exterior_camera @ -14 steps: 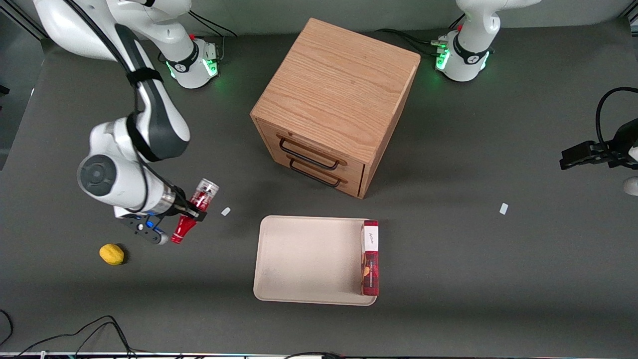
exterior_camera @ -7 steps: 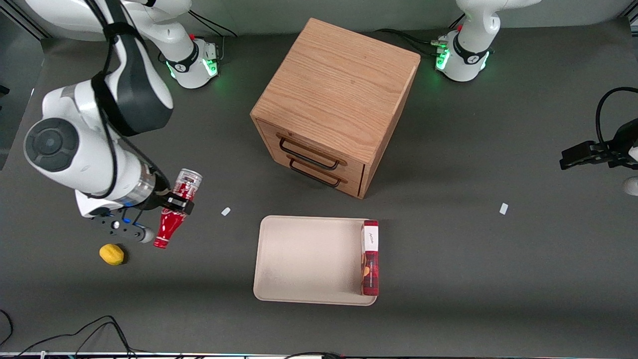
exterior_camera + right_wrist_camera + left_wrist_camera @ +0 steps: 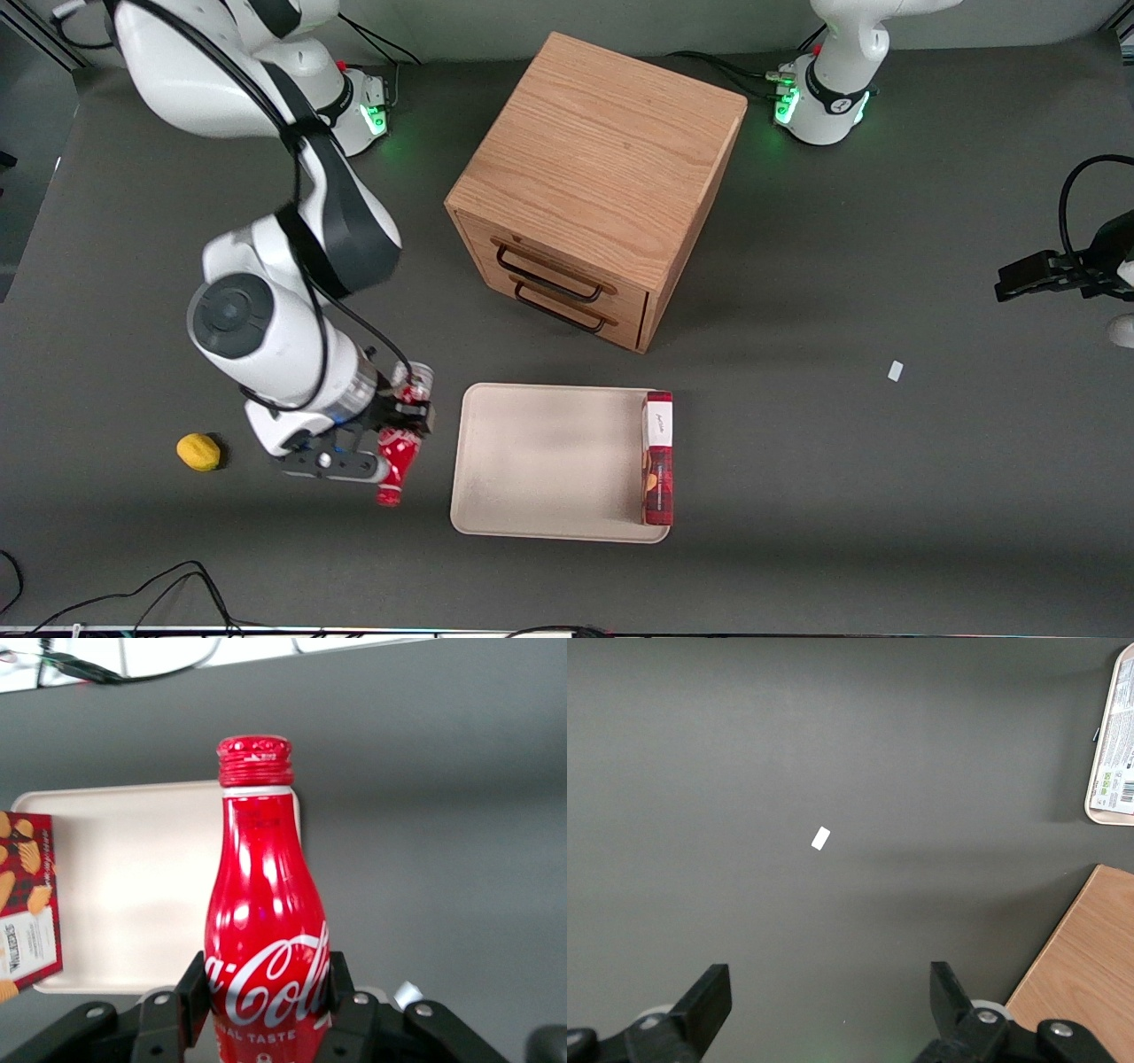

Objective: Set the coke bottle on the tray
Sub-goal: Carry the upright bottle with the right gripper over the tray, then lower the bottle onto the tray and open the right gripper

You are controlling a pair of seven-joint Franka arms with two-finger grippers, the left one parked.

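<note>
Front view: the coke bottle (image 3: pixel 398 447) is clamped in the gripper (image 3: pixel 400 414), lifted off the table just beside the tray (image 3: pixel 549 461), toward the working arm's end. Right wrist view: the coke bottle (image 3: pixel 264 921) is gripped between both fingers (image 3: pixel 197 988), the tray (image 3: pixel 133 886) lying behind it, mostly to the left.

The hand (image 3: pixel 266 992) clamps the coke bottle (image 3: pixel 263 921) at its label, cream tray (image 3: pixel 133 895) close by.

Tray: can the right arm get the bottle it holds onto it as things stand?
Probably yes. The gripper is shut on the coke bottle, held just beside the tray, and nothing stands between them. The red box takes only the tray's edge toward the parked arm, leaving most of it bare.
</note>
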